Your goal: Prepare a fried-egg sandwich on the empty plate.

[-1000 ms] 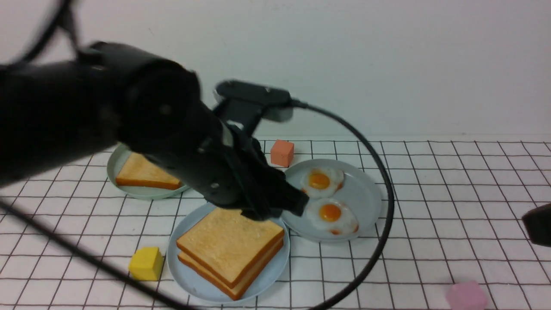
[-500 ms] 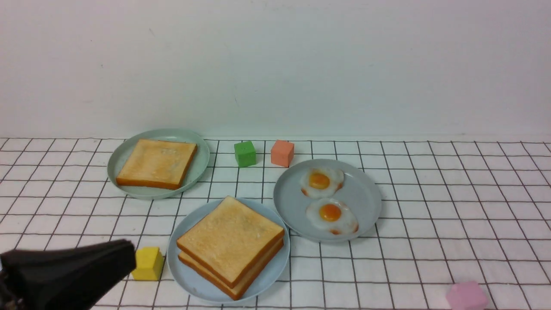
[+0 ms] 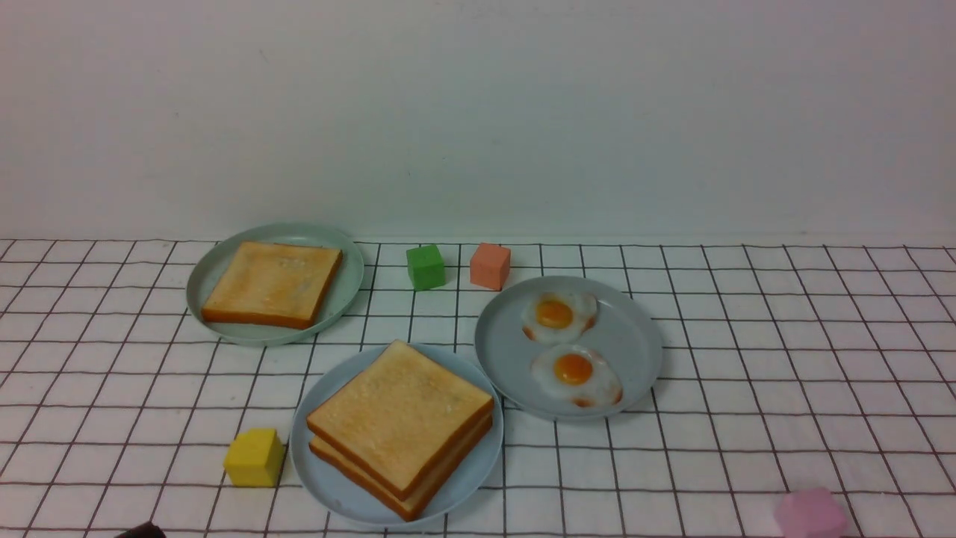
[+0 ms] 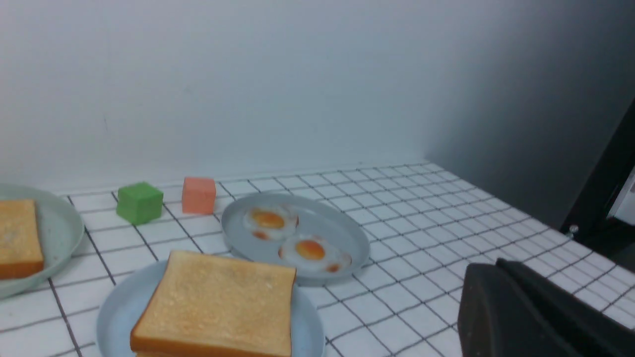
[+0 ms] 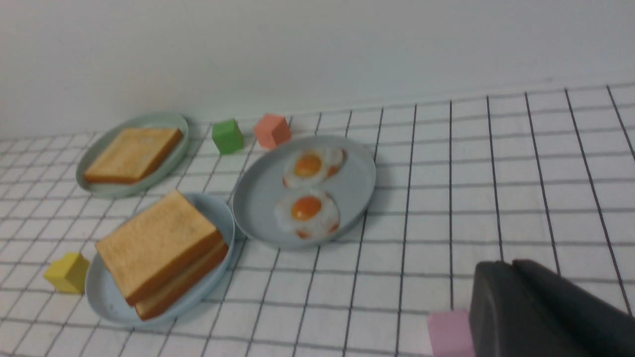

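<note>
Toast is stacked two slices deep as the fried-egg sandwich (image 3: 401, 427) on the sky-blue plate (image 3: 334, 493), nearest the robot on the gridded counter (image 3: 747, 418); any egg filling is hidden between the slices. Judging by that, the build looks finished, which would explain both arms hanging clear. The left gripper (image 4: 526, 317) is closed on nothing; the right gripper (image 5: 540, 312) shows only its dark body, its jaws shut. Beside the sandwich sit one yellow cube (image 3: 255, 457) and one pink cube (image 3: 809, 514). Beyond lie two fried eggs (image 3: 575, 371) on a grey plate (image 3: 635, 336). Farthest are one spare toast slice (image 3: 272, 283) on a green plate (image 3: 351, 276), one green cube (image 3: 425, 267), one orange cube (image 3: 490, 265).
</note>
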`<act>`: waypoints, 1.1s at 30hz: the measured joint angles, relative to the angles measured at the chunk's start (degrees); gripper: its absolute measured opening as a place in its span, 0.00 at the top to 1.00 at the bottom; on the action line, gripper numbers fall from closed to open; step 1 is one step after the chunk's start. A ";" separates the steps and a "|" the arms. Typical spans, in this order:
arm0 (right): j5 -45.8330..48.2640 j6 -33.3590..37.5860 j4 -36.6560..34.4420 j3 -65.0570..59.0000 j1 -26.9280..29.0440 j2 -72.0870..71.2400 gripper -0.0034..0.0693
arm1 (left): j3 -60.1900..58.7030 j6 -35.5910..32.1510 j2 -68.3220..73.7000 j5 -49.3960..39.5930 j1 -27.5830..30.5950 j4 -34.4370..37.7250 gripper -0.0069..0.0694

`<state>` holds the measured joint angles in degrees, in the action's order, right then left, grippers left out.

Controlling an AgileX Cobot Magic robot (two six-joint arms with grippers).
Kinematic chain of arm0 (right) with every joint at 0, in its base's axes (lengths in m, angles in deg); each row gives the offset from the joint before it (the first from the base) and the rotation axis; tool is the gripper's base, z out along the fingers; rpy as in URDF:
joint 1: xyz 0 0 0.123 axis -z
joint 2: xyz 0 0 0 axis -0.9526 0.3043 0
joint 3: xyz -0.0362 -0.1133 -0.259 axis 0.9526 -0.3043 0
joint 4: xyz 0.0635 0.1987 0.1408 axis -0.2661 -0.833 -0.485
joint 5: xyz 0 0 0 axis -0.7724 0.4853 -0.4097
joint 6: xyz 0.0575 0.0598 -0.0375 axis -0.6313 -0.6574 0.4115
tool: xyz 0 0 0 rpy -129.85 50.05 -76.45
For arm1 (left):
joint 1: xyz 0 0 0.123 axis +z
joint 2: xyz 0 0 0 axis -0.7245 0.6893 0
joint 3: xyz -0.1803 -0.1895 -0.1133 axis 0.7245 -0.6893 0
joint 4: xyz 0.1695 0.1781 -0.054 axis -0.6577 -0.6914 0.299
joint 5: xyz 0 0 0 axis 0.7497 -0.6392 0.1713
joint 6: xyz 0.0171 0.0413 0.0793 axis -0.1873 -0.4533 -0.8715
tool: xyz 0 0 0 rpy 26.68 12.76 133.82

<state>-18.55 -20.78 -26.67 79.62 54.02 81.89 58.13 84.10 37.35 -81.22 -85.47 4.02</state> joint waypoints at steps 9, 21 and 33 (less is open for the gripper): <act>-10.53 0.00 0.05 -8.71 0.00 0.00 0.87 | -0.09 0.00 0.00 -7.20 0.00 0.00 0.93; -15.79 0.65 3.83 -18.58 8.58 -0.41 0.97 | -0.09 0.00 0.00 -8.81 0.00 0.00 0.93; -19.14 9.35 -1.26 -31.76 19.03 -9.35 0.97 | -0.14 -0.05 -0.18 -8.94 0.00 0.00 0.92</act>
<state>-37.69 -11.44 -27.93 47.86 73.04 72.54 57.99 84.05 37.18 -90.16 -85.47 4.02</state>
